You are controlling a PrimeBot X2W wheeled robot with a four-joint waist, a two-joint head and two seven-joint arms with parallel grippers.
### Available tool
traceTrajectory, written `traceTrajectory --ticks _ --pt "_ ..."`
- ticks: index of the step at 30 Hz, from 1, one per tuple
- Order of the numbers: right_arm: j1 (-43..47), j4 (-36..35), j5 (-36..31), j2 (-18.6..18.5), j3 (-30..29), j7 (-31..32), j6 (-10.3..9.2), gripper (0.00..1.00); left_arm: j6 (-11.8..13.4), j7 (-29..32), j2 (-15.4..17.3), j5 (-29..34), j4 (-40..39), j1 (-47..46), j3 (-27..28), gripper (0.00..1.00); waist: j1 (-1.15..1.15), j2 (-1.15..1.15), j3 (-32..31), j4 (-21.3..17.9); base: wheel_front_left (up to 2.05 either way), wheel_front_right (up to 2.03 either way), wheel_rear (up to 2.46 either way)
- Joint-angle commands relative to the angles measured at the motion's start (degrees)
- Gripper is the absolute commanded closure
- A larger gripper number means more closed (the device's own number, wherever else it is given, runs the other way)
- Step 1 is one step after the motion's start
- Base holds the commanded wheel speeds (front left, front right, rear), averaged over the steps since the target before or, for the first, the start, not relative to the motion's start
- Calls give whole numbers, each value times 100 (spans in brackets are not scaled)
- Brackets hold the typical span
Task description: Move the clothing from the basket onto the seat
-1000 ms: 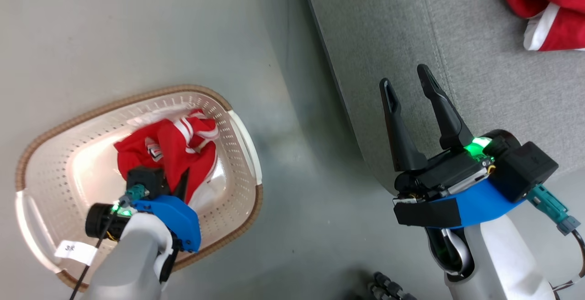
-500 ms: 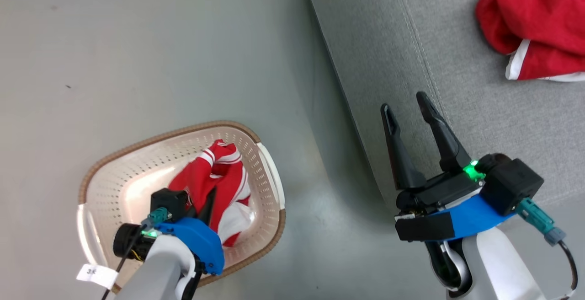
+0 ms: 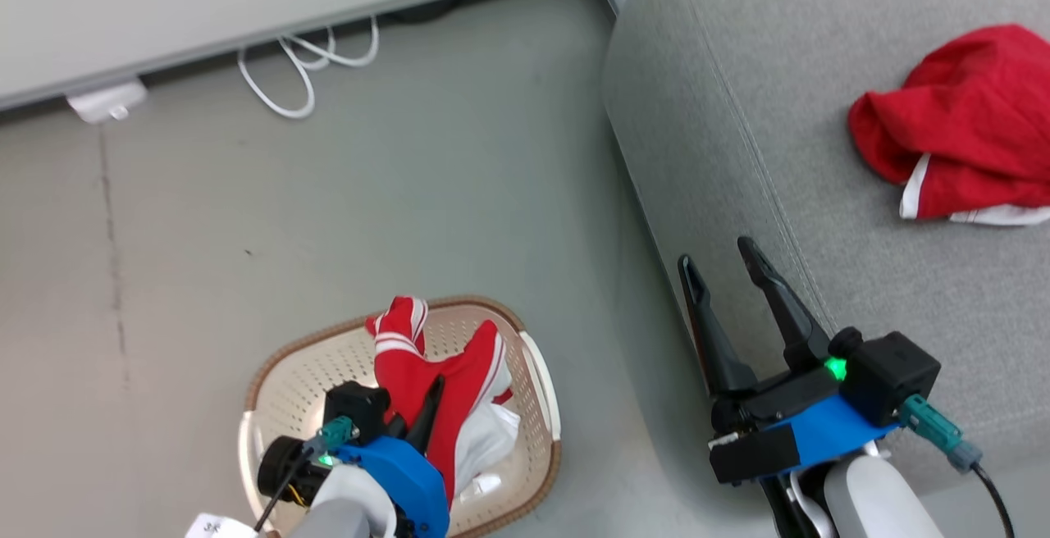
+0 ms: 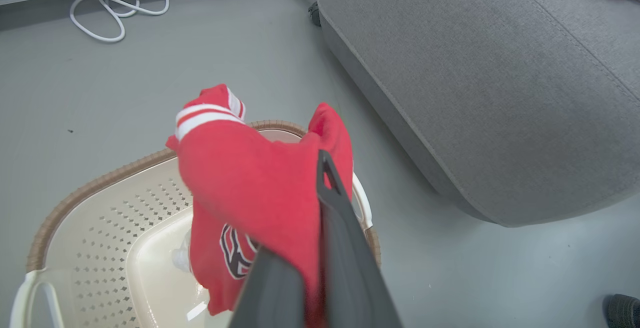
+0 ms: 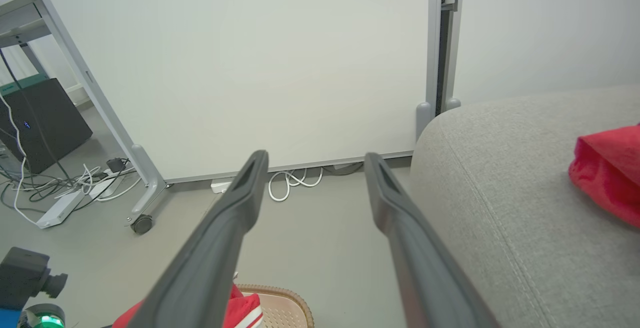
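Note:
A bright red garment point(image 3: 414, 370) with white stripes hangs over the cream basket point(image 3: 283, 362), and my left gripper point(image 3: 431, 394) is shut on it. In the left wrist view the garment point(image 4: 250, 178) drapes over my left gripper point(image 4: 320, 168), black-and-white lettering showing low, above the basket point(image 4: 100, 178). A second red garment point(image 3: 960, 128) with white trim lies crumpled on the grey seat point(image 3: 738, 111). My right gripper point(image 3: 718, 255) stands open over the seat's front edge, nothing between its fingers. Its wrist view shows my right gripper point(image 5: 315, 158), the seat point(image 5: 500, 193) and that garment point(image 5: 605, 173).
White fabric point(image 3: 484, 439) lies in the basket's bottom. A white cable point(image 3: 303, 70) and a power strip point(image 3: 102, 103) lie on the floor by a white panel wall. A wheeled panel stand point(image 5: 142, 223) and a dark cabinet point(image 5: 35, 123) stand at far left.
The head camera has shifted, so basket and seat sit lower in its picture. The garment, heaped in the basket before, now hangs drawn up in my left gripper. The right gripper stays open.

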Motion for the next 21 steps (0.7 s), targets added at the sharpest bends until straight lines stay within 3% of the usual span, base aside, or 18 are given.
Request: traceTrajectory --ticks 1,21 --pt "77 11 -15 0 -8 30 4 0 -7 -28 0 2 -24 65 -19 100 1 0 -295 186 0 0 0" --pt "913 -147 11 0 -116 416 4 0 -7 -29 -84 89 -589 339 -175 100 1 0 -1585 676 0 0 0"
